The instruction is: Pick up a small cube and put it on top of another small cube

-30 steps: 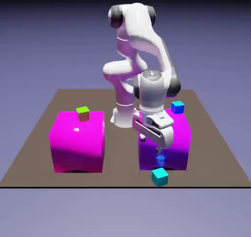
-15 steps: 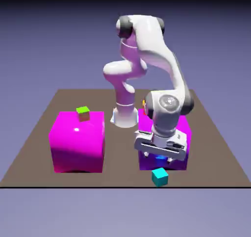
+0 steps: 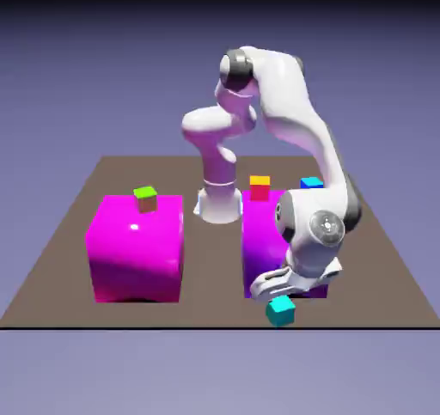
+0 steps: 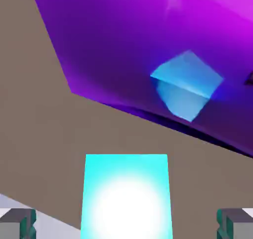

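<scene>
The exterior view looks from outside, across the counter (image 3: 210, 267) and above it, facing the robot (image 3: 284, 104), far enough to take in the whole arm. The hand view looks down along the gripper (image 4: 126, 225), very near to the cyan cube (image 4: 126, 196). Both views share this cube, part of the counter and the right block (image 4: 118, 40).

Two magenta blocks (image 3: 137, 254), four small cubes (image 3: 280, 311)
</scene>
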Controlling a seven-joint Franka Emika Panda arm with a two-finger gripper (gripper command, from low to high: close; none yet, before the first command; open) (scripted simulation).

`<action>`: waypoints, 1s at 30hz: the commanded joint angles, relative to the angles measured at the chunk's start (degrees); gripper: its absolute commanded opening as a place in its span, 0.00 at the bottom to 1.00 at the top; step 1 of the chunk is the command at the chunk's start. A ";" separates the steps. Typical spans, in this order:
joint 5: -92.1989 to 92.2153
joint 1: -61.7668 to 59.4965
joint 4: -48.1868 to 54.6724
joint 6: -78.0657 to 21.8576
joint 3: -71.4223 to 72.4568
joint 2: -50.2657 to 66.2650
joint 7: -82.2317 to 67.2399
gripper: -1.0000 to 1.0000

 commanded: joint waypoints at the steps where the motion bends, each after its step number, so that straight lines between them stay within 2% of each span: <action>1: 0.13 -0.04 -0.41 0.87 0.10 0.48 -0.07 0.50; 2: 0.13 -0.04 -0.41 0.87 0.10 0.48 -0.07 0.00; 7: -1.38 -0.41 2.88 -8.12 -1.34 -5.43 1.07 0.00; 30: -10.41 -27.23 -17.97 -30.72 -18.17 -51.64 17.85 0.00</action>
